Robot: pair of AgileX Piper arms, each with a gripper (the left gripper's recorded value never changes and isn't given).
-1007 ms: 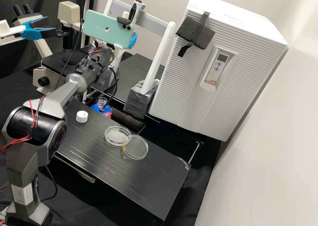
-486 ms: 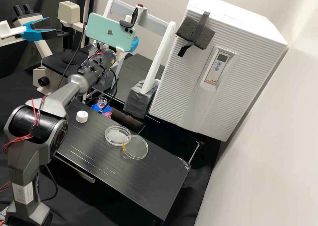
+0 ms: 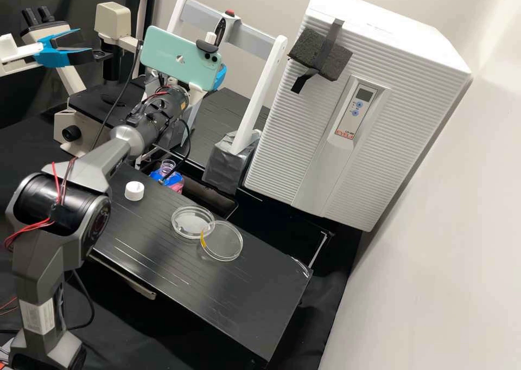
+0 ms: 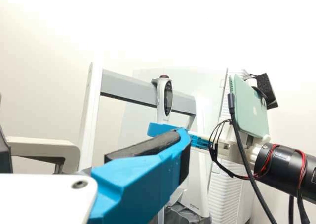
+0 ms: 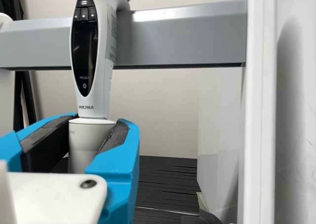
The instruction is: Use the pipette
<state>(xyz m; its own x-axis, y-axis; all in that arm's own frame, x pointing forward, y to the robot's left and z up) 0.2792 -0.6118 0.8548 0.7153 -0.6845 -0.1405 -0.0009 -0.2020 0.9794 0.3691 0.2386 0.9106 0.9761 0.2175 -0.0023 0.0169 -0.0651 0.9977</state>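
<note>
The lower end of the pipette [image 5: 93, 61] is hidden within the right gripper [image 5: 94, 132]. In the high view a mint phone [image 3: 176, 58] covers most of that gripper.

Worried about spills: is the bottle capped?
No, open: the bottle has a bare neck, and a white cap lies on the bench beside it.

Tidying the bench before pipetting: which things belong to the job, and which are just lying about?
Job: pipette on its rack, right gripper, probably open pink bottle, white cap, petri dish, second dish.
Lying about: microscope, white cabinet, foam block.
</note>
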